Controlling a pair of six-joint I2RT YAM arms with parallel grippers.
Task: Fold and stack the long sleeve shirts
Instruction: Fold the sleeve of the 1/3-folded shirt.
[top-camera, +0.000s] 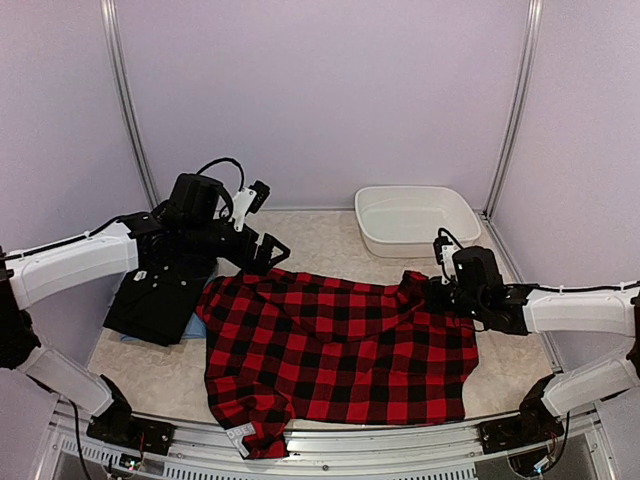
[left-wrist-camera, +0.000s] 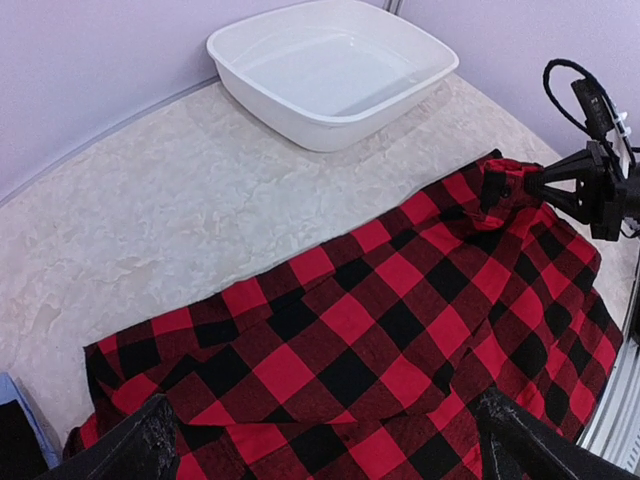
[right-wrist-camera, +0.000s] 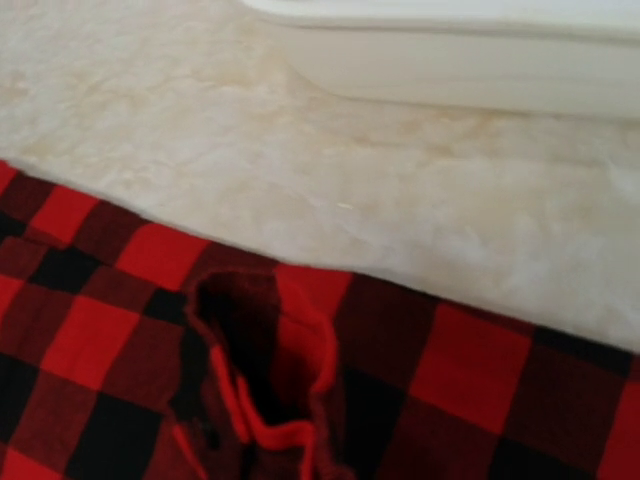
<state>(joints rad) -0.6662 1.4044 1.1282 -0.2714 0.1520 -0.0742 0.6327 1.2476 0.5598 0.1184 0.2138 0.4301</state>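
While the right gripper was clamped on a bunched far-right corner of the large red-and-black checked flannel shirt, the left gripper hung over the shirt's far-left edge, jaws wide apart, holding nothing. The flannel lay spread across the middle of the beige mottled tabletop, one part drooping over the near edge. A folded black shirt sat at left, just beside the flannel, on a light blue garment with only its edge showing. A white rectangular plastic basin stood far right, apart from the flannel.
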